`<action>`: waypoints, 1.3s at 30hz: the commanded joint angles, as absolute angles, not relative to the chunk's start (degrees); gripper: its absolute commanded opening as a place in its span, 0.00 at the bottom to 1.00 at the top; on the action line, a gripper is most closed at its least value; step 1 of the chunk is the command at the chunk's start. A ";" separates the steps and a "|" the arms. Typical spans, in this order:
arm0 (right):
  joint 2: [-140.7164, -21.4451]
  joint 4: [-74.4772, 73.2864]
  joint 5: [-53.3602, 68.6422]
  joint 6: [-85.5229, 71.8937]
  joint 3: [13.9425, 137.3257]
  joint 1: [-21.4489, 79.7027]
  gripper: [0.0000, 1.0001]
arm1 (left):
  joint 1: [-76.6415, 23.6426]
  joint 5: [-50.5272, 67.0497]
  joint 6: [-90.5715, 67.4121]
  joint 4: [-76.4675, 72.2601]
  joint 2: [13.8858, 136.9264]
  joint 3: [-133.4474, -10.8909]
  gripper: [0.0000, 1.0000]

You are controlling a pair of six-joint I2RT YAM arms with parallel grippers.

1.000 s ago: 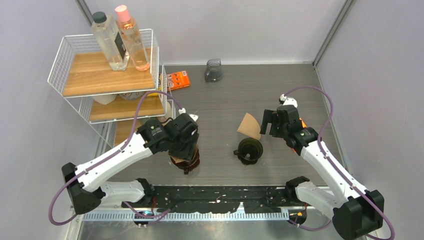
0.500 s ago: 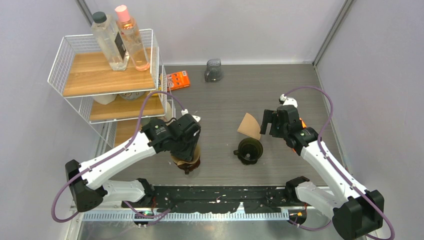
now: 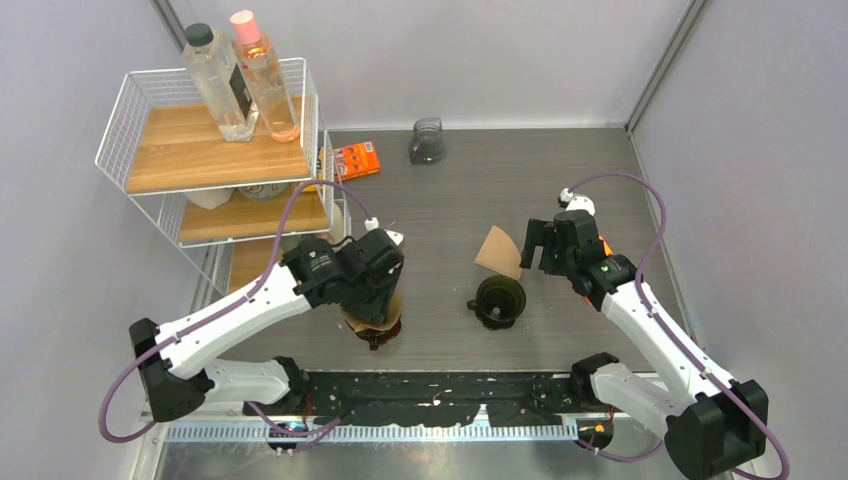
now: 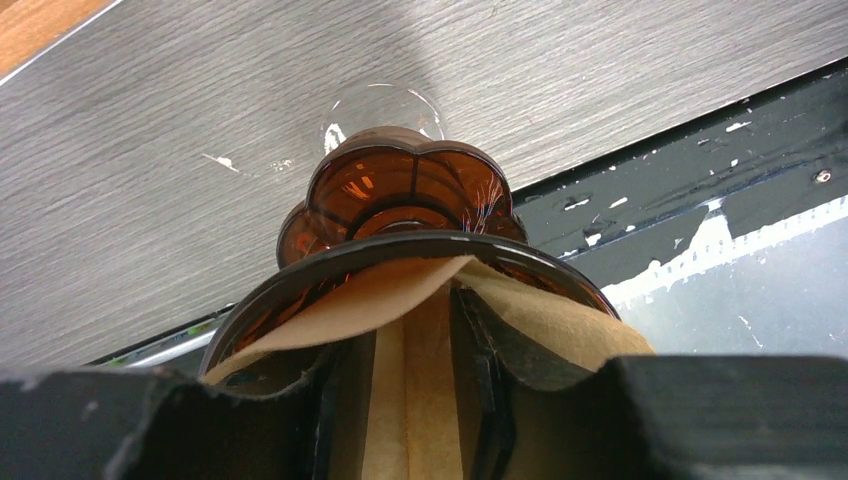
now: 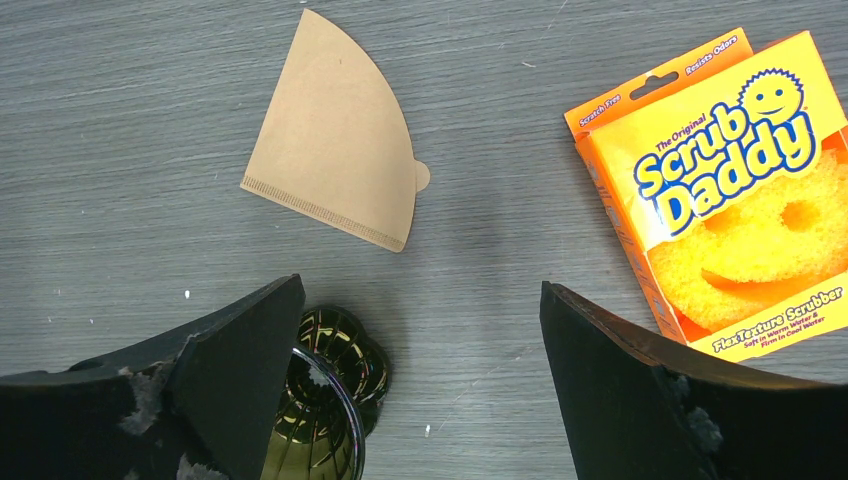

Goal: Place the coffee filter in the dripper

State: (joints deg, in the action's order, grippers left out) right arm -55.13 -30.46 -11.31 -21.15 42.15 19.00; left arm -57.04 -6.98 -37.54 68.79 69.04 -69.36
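Note:
An amber glass dripper (image 3: 372,322) stands near the table's front edge; it also shows in the left wrist view (image 4: 400,190). A brown paper coffee filter (image 4: 560,320) sits in its mouth. My left gripper (image 3: 376,300) reaches down into it (image 4: 405,312); its fingers stand a little apart inside the filter cone, with paper showing between them. A second filter (image 3: 498,252) lies flat on the table (image 5: 335,180). A dark dripper (image 3: 497,298) stands just in front of it (image 5: 320,400). My right gripper (image 3: 542,245) hovers open and empty (image 5: 420,292) beside them.
A wire rack (image 3: 215,150) with wooden shelves and two bottles (image 3: 240,75) stands at the back left. An orange packet (image 3: 357,160) and a dark grey cup (image 3: 427,140) lie at the back. A Scrub Daddy box (image 5: 730,190) lies under the right wrist.
My left gripper has shifted slightly right over the amber dripper. The right arm and the flat filter have not moved.

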 commanded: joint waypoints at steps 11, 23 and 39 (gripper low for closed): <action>-53.81 -29.12 -12.62 -20.76 41.92 18.81 0.95 | -58.46 -11.88 -37.68 70.65 65.54 -76.59 0.46; -51.99 -29.10 -13.93 -21.05 41.65 18.81 0.95 | -58.58 -17.26 -34.48 65.97 53.06 -79.46 0.83; -48.10 -28.15 -16.29 -21.19 40.76 18.82 0.95 | -58.56 -18.86 -22.16 47.13 50.75 -77.84 1.00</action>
State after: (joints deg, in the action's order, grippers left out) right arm -48.77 -30.35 -15.05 -21.17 41.04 19.00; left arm -58.39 -18.33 -27.62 55.22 48.73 -75.83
